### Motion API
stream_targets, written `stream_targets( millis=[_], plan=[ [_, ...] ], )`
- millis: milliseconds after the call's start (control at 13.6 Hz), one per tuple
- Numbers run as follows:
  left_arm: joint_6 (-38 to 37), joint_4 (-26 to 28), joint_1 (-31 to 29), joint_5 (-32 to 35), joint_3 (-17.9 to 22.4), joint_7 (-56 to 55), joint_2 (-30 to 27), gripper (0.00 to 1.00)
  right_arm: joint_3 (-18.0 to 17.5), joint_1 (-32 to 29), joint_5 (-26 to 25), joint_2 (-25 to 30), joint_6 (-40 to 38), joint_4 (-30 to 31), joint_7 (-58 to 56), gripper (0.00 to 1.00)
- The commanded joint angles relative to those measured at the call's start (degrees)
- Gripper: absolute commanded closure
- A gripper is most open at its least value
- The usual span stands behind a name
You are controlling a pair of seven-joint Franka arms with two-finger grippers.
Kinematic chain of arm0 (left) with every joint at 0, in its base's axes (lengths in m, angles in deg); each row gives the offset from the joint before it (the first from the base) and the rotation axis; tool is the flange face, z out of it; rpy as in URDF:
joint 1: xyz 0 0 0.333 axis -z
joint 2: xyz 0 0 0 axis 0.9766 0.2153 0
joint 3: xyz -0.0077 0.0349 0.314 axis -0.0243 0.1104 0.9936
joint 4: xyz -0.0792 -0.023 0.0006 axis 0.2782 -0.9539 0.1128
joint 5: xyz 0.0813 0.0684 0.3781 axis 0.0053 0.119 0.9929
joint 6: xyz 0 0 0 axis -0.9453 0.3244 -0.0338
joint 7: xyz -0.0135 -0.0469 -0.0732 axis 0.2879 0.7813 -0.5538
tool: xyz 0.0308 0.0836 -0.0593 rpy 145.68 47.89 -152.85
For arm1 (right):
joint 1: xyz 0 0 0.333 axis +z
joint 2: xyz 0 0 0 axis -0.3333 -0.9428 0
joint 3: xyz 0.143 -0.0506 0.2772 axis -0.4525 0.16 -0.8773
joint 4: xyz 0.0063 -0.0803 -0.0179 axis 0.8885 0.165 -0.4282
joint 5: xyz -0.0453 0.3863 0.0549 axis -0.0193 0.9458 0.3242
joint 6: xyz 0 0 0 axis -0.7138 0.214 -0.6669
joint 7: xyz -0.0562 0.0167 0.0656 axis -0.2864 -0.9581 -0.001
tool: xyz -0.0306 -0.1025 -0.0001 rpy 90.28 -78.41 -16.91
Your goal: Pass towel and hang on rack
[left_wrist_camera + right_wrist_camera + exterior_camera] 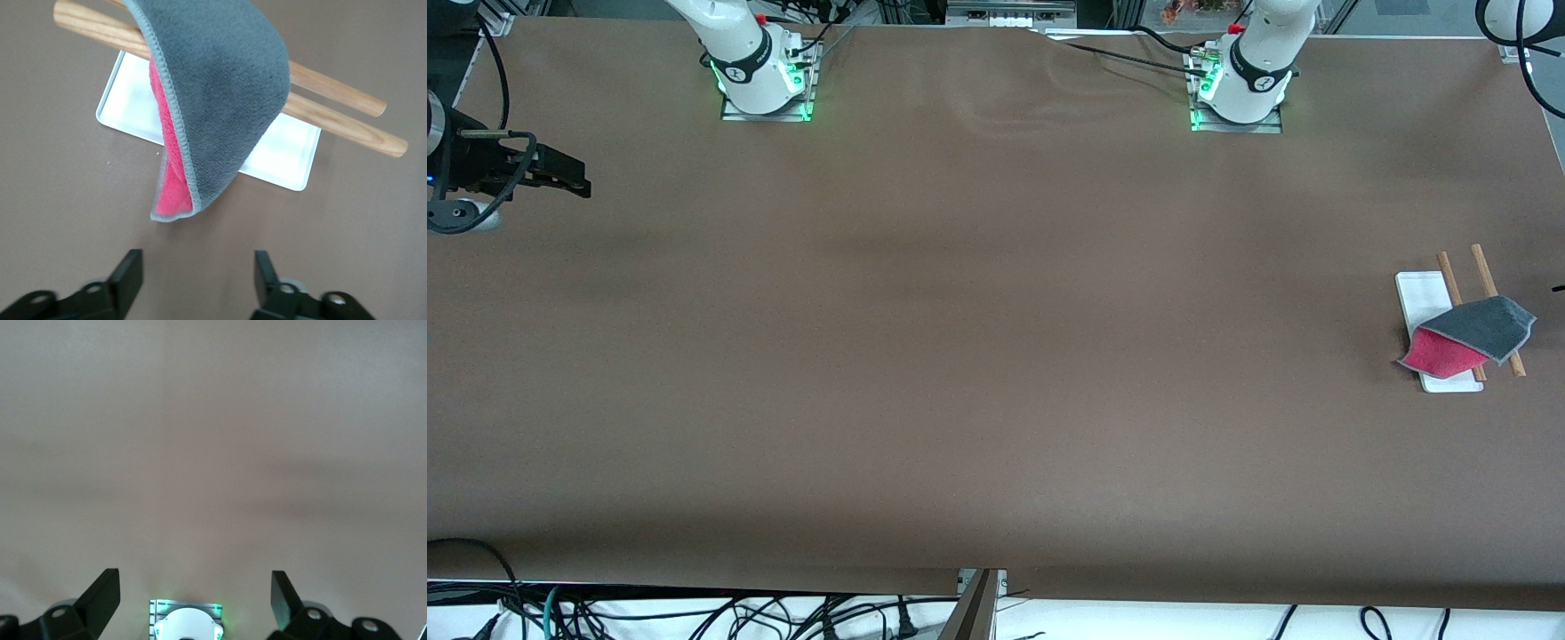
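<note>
The towel (1476, 333) hangs draped over the two wooden rods (1485, 267) of the rack (1418, 298), near the left arm's end of the table. Its dark grey face is up and its pink-red face shows underneath. In the left wrist view the towel (220, 93) covers the rods (340, 97) above the white base (280, 157). My left gripper (197, 263) is open and empty, a short way off the towel's hanging edge; it is outside the front view. My right gripper (574, 178) is open and empty (195, 587) over the right arm's end of the table.
The two arm bases (765, 76) (1240, 84) stand along the table's edge farthest from the front camera. The right arm's base also shows in the right wrist view (187, 623). Cables (694, 618) lie below the table's near edge.
</note>
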Motion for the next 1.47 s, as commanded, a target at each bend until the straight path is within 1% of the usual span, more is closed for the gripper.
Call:
stream_targets(
  millis=[0, 147, 220, 294, 440, 661, 807, 1028, 1174, 1248, 1321, 1394],
  plan=[
    [-1.14, -3.01, -0.17, 0.94, -0.54, 0.76, -1.47, 0.00, 0.57, 0.65, -1.17, 0.67, 0.92, 0.79, -1.90, 0.00],
    [-3.68, -3.01, 0.27, 1.02, -0.80, -2.04, -4.19, 0.00, 0.48, 1.01, -1.87, -0.39, 0.13, -0.96, -0.85, 0.00],
    [-5.35, -3.01, 1.05, 1.29, -0.98, -5.02, -6.47, 0.00, 0.56, 1.01, -1.87, -0.39, 0.04, -1.06, -0.84, 0.00],
    [-6.84, -2.75, 2.28, 1.72, -1.24, -8.79, -9.02, 0.00, 0.56, 1.01, -1.87, -0.47, 0.04, -1.15, -0.84, 0.00],
    [-11.05, -2.75, 5.88, 1.90, -1.24, -16.09, -11.14, 0.00, 0.56, 1.09, -1.87, -1.08, -0.05, -2.19, -1.10, 0.00],
    [-17.38, -2.57, 12.64, 1.99, -1.33, -31.71, -15.27, 0.00, 0.56, 1.71, -1.87, -1.79, -0.93, -3.69, -0.84, 0.00],
    [-21.78, -2.48, 18.87, 1.99, -1.42, -43.58, -17.47, 0.00, 0.56, 1.71, -1.79, -2.23, -0.84, -3.69, -1.19, 0.00],
    [-24.17, -2.31, 27.40, 2.08, -1.42, -59.76, -19.67, 0.00, 0.56, 1.27, -1.61, -2.50, -0.40, -3.69, -1.55, 0.00],
    [-25.31, -2.22, 31.63, 2.08, -1.42, -66.89, -20.55, 0.00, 0.57, 1.36, -1.43, -2.50, -0.31, -3.69, -1.20, 0.00],
    [-24.88, -1.52, 33.73, 2.17, -0.81, -69.97, -21.69, 0.00, 0.56, 1.45, -1.43, -2.58, -0.23, -3.78, -0.76, 0.00],
    [-24.09, 2.75, 38.11, 2.78, 0.07, -74.35, -24.48, 0.00, 0.56, 1.45, -1.43, -2.59, -0.22, -3.70, -0.67, 0.00],
    [-21.65, 6.79, 40.32, 4.87, -0.01, -82.31, -27.64, 0.00, 0.56, 1.45, -1.43, -2.59, -0.14, -3.78, -0.58, 0.00]
  ],
)
